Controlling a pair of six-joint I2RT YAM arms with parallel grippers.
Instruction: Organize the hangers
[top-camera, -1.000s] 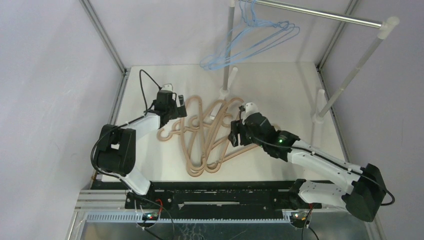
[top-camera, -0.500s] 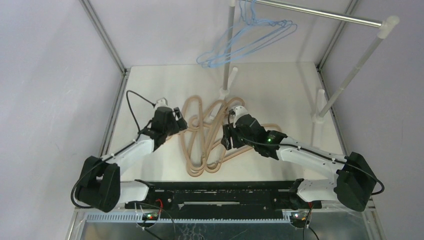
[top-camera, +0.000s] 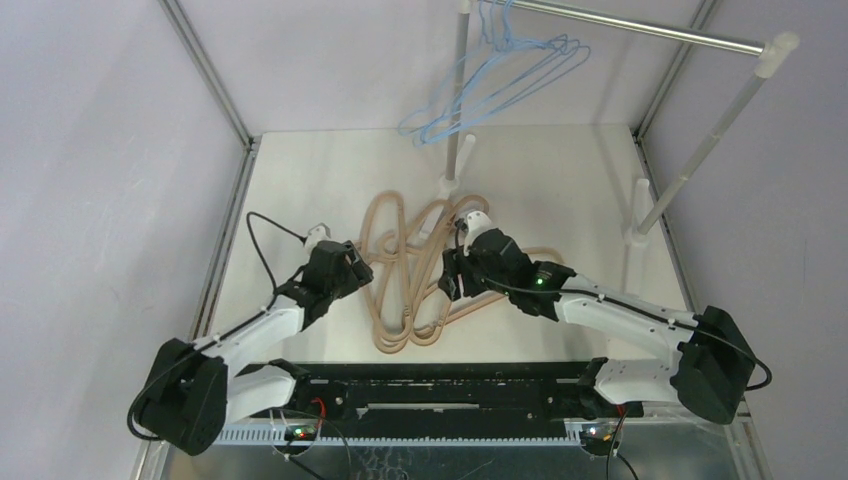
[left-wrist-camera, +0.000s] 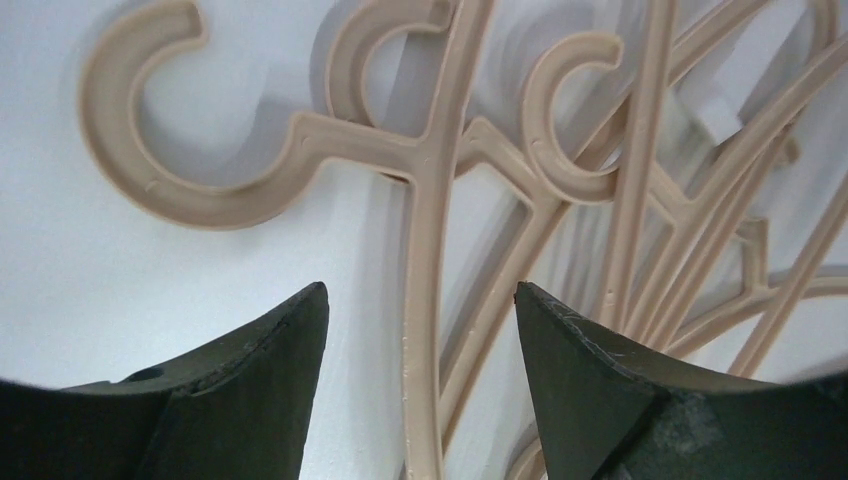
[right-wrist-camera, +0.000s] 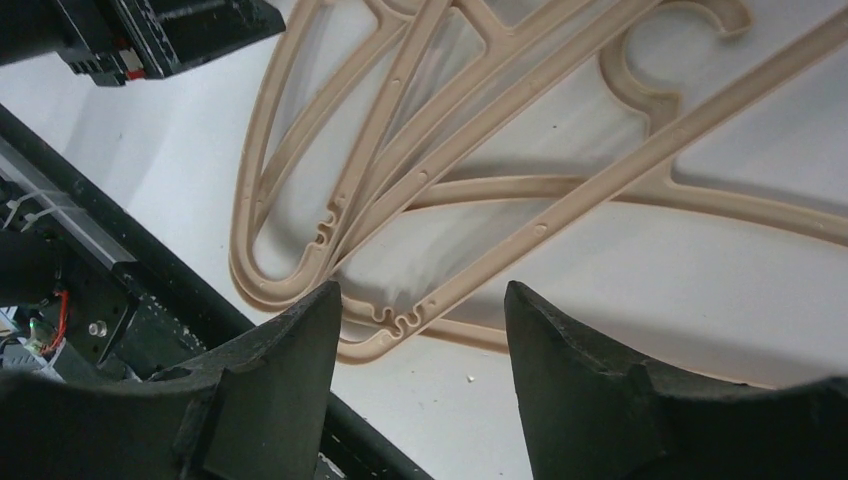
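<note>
Tan hangers (left-wrist-camera: 425, 250) lying flat, hooks pointing left

No writing, label, brand mark or number can be read in any view: none on the tan hangers (left-wrist-camera: 425, 250), the light-blue hangers (top-camera: 430, 128) or the bench (top-camera: 560, 180).
</note>
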